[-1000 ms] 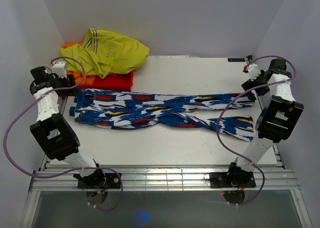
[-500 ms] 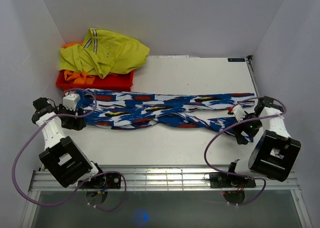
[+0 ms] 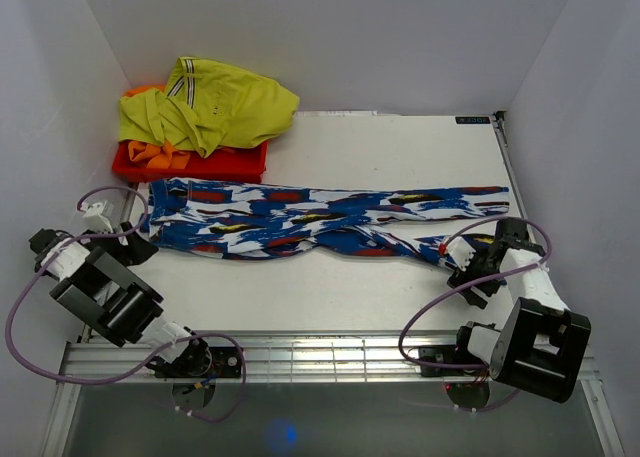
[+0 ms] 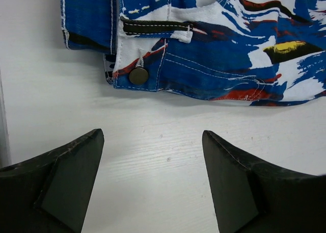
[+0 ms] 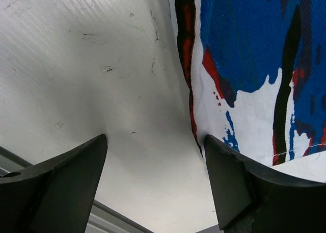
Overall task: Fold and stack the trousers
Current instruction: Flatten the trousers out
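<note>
While the trousers point(image 3: 320, 222) lie flat across the middle of the counter point(image 3: 400, 147), left edge to right, both grippers are seen released — left gripper point(image 4: 152, 141) short of the waistband point(image 4: 168, 34), right gripper point(image 5: 155, 141) at a hem point(image 5: 277, 154); if one layer alone is pinched, a skewed fold is risked.

The left arm point(image 3: 105, 295) and right arm point(image 3: 530, 345) have white links, boxy black joints and looping purple cables point(image 3: 402, 335). Black bases point(image 3: 190, 362) sit at seven and five o'clock. The wedge-shaped fingers point(image 4: 66, 182) are matte black.
</note>
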Robot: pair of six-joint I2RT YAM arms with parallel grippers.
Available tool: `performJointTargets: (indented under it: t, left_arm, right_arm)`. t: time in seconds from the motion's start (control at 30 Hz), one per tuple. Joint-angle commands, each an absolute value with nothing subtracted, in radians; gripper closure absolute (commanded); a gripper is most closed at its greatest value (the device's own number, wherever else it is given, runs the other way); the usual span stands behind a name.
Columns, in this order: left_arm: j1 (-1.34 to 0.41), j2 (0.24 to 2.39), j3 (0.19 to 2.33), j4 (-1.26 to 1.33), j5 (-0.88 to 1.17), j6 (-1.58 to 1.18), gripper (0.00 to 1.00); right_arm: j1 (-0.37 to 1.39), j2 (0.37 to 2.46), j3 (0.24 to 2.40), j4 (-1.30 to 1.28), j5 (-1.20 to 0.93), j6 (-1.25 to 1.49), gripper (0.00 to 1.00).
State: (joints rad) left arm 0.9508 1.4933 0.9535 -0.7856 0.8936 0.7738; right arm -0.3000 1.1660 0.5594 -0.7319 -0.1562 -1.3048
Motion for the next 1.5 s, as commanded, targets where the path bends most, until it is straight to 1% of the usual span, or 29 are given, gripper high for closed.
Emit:
performJointTargets:
  t: [0.0, 0.03, 0.07, 0.1, 0.17, 0.2, 0.23, 0.27, 0.47, 0.57, 0.6, 0.67, 0.7, 0.77, 0.8, 0.9, 0.93, 1.03, 1.13, 1.3, 1.4, 1.47]
  left_arm:
    - [0.973, 1.541, 0.976, -0.755, 1.074, 0.831, 0.11]
    - [0.973, 1.577, 0.977, -0.749, 1.095, 0.845, 0.1]
    - [0.973, 1.595, 0.983, -0.743, 1.107, 0.854, 0.07]
    - [0.973, 1.614, 0.985, -0.723, 1.12, 0.868, 0.02]
    - [0.971, 1.666, 0.989, -0.681, 1.15, 0.871, 0.02]
    - [0.969, 1.681, 0.994, -0.667, 1.157, 0.87, 0.02]
    - [0.962, 1.695, 0.994, -0.652, 1.158, 0.867, 0.02]
    - [0.956, 1.718, 0.996, -0.611, 1.152, 0.859, 0.02]
    - [0.894, 1.752, 0.963, -0.448, 1.091, 0.808, 0.02]
    - [0.871, 1.769, 0.963, -0.425, 1.089, 0.802, 0.02]
    - [0.868, 1.778, 0.966, -0.426, 1.101, 0.802, 0.05]
    - [0.861, 1.781, 0.976, -0.437, 1.12, 0.798, 0.16]
    - [0.861, 1.779, 0.98, -0.446, 1.129, 0.801, 0.32]
    - [0.861, 1.769, 1.009, -0.518, 1.147, 0.836, 0.51]
    - [0.861, 1.761, 1.023, -0.564, 1.153, 0.865, 0.69]
    - [0.87, 1.746, 1.106, -0.737, 1.151, 0.946, 0.96]
    - [0.874, 1.74, 1.127, -0.77, 1.14, 0.953, 0.99]
    - [0.891, 1.724, 1.206, -0.865, 1.108, 0.962, 1.0]
    - [0.893, 1.706, 1.285, -0.952, 1.011, 0.96, 1.0]
    - [0.905, 1.715, 1.454, -1.046, 0.93, 0.973, 1.0]
    - [0.896, 1.738, 1.518, -1.062, 0.875, 0.96, 1.0]
    - [0.871, 1.762, 1.572, -1.068, 0.826, 0.945, 1.0]
  right_arm:
    - [-0.284, 1.23, 0.472, -0.534, -0.094, -1.378, 0.19]
    - [-0.282, 1.239, 0.479, -0.525, -0.094, -1.367, 0.31]
    - [-0.282, 1.261, 0.483, -0.519, -0.094, -1.358, 0.37]
    - [-0.282, 1.27, 0.489, -0.514, -0.094, -1.341, 0.47]
    - [-0.282, 1.296, 0.511, -0.517, -0.098, -1.33, 0.58]
    - [-0.282, 1.302, 0.52, -0.537, -0.103, -1.328, 0.74]
    - [-0.282, 1.305, 0.544, -0.551, -0.107, -1.327, 0.86]
    - [-0.282, 1.31, 0.558, -0.569, -0.11, -1.328, 0.92]
    - [-0.282, 1.261, 0.682, -0.753, -0.158, -1.354, 0.92]
    - [-0.284, 1.218, 0.744, -0.842, -0.186, -1.365, 0.92]
    - [-0.282, 1.209, 0.761, -0.863, -0.192, -1.367, 0.92]
    - [-0.282, 1.189, 0.794, -0.918, -0.201, -1.367, 0.92]
    - [-0.282, 1.184, 0.831, -0.933, -0.207, -1.367, 0.92]
    - [-0.284, 1.181, 0.87, -0.963, -0.21, -1.361, 0.92]
    - [-0.282, 1.186, 0.911, -0.977, -0.213, -1.359, 0.92]
    - [-0.29, 1.209, 0.968, -1.017, -0.218, -1.355, 0.92]
    - [-0.293, 1.221, 0.994, -1.022, -0.216, -1.356, 0.92]
    - [-0.304, 1.247, 1.026, -1.034, -0.212, -1.37, 0.92]
    - [-0.311, 1.279, 1.081, -1.055, -0.207, -1.368, 0.92]
    - [-0.357, 1.324, 1.16, -1.072, -0.166, -1.41, 0.92]
    - [-0.382, 1.393, 1.206, -1.054, -0.13, -1.424, 0.92]
    - [-0.387, 1.474, 1.23, -1.034, -0.117, -1.408, 0.92]
